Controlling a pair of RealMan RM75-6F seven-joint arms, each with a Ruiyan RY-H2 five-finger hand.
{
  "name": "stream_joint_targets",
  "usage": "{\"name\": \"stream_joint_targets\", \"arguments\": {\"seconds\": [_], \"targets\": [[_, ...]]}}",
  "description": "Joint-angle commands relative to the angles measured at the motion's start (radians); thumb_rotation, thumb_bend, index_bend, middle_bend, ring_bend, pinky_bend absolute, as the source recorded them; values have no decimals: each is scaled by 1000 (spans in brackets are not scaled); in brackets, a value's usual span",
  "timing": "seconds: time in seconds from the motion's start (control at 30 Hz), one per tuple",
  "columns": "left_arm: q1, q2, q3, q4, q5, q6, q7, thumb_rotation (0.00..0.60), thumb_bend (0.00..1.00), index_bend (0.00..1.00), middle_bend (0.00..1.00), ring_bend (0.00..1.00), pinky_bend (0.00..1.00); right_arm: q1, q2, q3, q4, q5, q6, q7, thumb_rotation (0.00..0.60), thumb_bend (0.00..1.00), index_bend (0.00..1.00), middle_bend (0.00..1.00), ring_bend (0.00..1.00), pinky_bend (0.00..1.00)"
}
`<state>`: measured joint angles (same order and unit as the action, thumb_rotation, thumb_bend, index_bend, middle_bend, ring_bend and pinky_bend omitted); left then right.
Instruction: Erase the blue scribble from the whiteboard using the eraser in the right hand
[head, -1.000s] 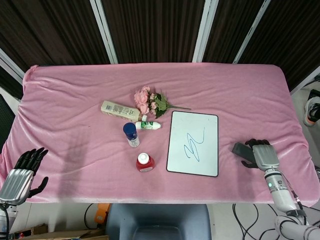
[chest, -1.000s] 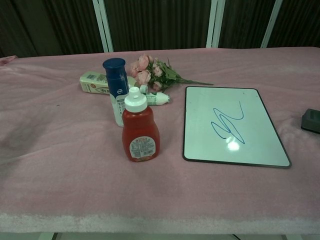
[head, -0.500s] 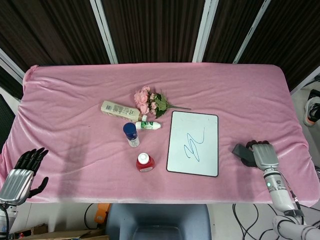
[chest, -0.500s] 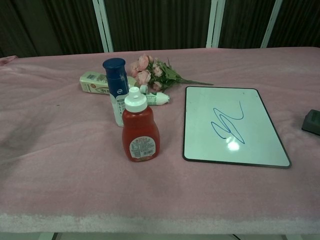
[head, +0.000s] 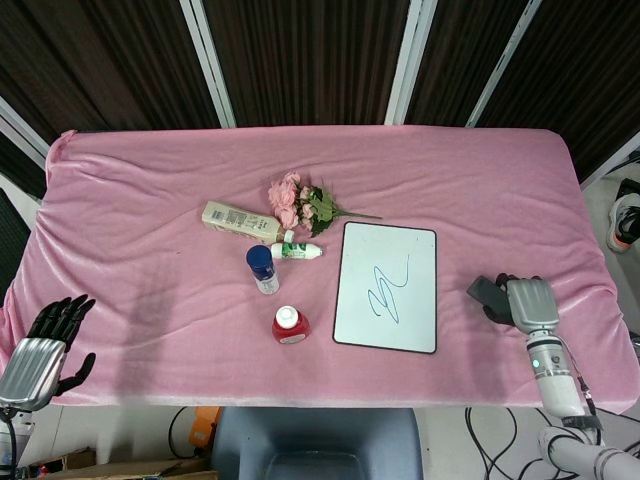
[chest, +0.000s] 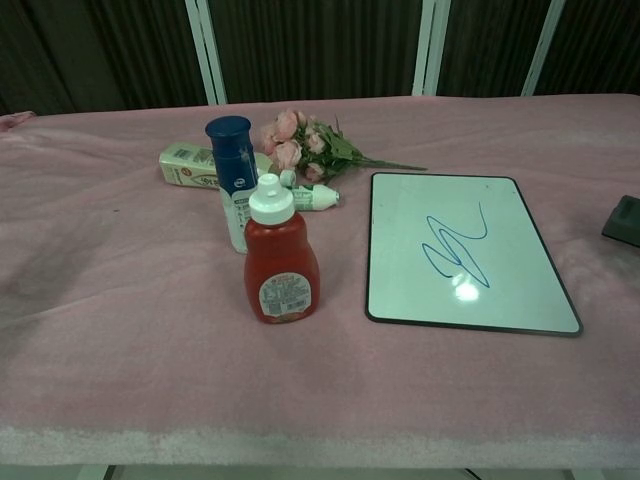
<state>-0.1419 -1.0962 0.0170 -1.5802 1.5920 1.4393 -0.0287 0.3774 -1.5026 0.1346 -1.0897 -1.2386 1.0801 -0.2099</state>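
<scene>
Since a second ago, the right hand (head: 527, 302) has been lifted slightly, and the dark grey block eraser (head: 487, 291) has been carried with it; in the chest view the eraser (chest: 623, 219) now sits higher at the frame's right margin and is partly cut off. Nothing else has been shifted. The eraser is held at the hand's dark fingertips, projecting toward the board, though the exact finger placement is too small to be made out.

The white rectangular whiteboard with a black frame (head: 387, 286) lies flat just to the left of that hand, apart from it, its long axis running away from the robot. The blue scribble (head: 391, 288) is drawn near the board's middle and remains whole. The coming move is judged to be a short leftward reach with the eraser lowered onto the board.

The left hand (head: 48, 340) is hung off the tabletop's near left corner, fingers spread and holding nothing, well apart from the board.

The pink velvety cloth covering the tabletop (head: 150, 220) is soft, so the board may be slid under a wipe. Bare cloth lies between hand and board.
</scene>
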Motion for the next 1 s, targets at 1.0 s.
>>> {"name": "stream_joint_targets", "arguments": {"seconds": [1.0], "targets": [[-4, 0, -8, 5, -17, -7, -6, 600, 433, 0, 47, 14, 82, 238, -181, 41, -88, -39, -126, -15, 600, 469, 946, 744, 740, 717]]}}
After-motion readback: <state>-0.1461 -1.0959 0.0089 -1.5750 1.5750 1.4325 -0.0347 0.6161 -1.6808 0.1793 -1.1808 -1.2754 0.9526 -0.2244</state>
